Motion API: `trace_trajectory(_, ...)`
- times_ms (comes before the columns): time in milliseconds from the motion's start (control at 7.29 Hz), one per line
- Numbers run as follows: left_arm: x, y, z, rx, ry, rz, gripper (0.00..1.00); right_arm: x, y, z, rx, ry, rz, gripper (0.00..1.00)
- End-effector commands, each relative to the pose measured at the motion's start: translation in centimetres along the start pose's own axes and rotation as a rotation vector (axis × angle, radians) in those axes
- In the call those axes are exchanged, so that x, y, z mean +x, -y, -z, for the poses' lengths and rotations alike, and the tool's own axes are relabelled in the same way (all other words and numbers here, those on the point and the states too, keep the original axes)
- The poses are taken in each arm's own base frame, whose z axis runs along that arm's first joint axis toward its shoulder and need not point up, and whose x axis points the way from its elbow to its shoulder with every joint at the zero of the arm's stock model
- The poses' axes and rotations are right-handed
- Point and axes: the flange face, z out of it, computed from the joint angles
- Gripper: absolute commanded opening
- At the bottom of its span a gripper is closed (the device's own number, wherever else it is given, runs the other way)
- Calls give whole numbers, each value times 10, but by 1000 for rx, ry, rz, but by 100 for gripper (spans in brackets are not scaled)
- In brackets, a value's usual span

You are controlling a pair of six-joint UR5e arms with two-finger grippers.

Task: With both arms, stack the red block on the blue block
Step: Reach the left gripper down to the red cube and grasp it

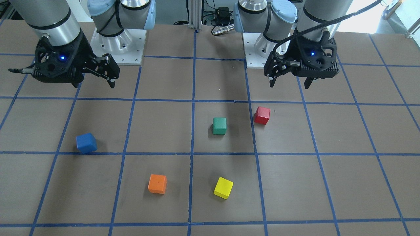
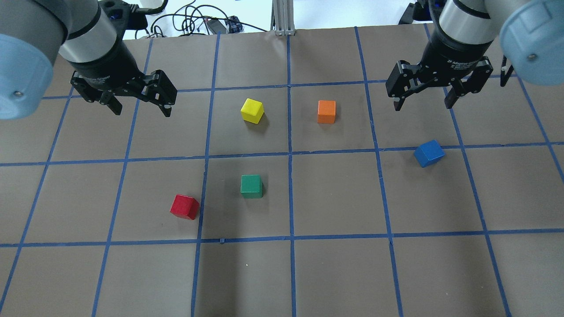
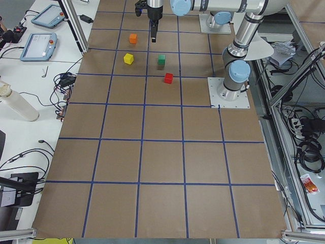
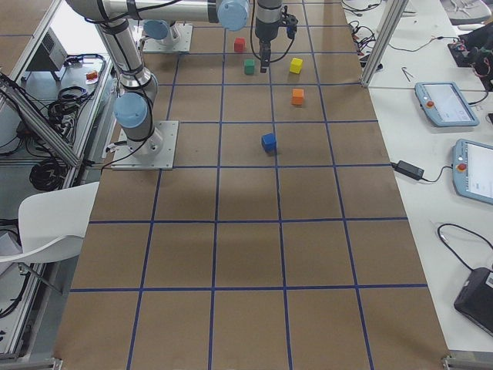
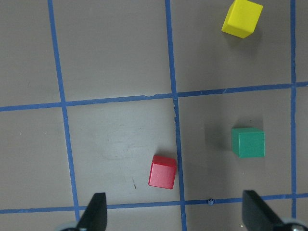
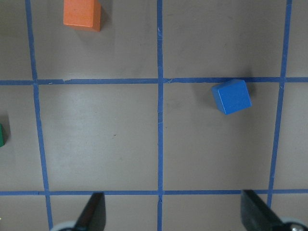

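Observation:
The red block [image 2: 185, 207] sits on the brown table on my left side, also seen in the front view [image 1: 262, 115] and the left wrist view [image 5: 162, 172]. The blue block [image 2: 428, 153] sits on my right side, turned slightly, also seen in the front view [image 1: 86, 143] and the right wrist view [image 6: 231, 96]. My left gripper [image 2: 142, 111] is open and empty, held above the table beyond the red block. My right gripper [image 2: 423, 106] is open and empty, held above the table just beyond the blue block.
A green cube [image 2: 251, 186] sits to the right of the red block. A yellow cube [image 2: 252, 110] and an orange cube [image 2: 326, 112] sit farther out near the middle. Blue tape lines grid the table [image 2: 335, 273].

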Motion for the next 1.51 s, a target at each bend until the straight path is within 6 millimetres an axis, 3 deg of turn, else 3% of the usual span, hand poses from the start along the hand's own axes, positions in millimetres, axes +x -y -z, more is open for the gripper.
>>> trace_trajectory(0,1,2,-4,-7,0,0,100,0,0,0,-1,2,-1,100)
trace_trajectory(411,-4,-4,-17,-46,-2,-22,100,0,0,0,1,-1,-1,100)
trace_trajectory(548,-7,-2,-51,-101,-12,-56,100,0,0,0,2,-5,-2,100)
trace_trajectory(823,-17,6,-138,-102,-19,-61,100,1,1,0,2,-4,-4,100)
trace_trajectory(960,-17,1,-174,-116,-22,-100,100,4,2,0,5,-4,-10,100)
trace_trajectory(1234,-17,-18,-226,-78,-14,-163,100,5,3,0,6,-1,-8,100)
trace_trajectory(1371,-9,-37,-248,-109,-27,-176,100,6,3,0,6,-3,-8,100)
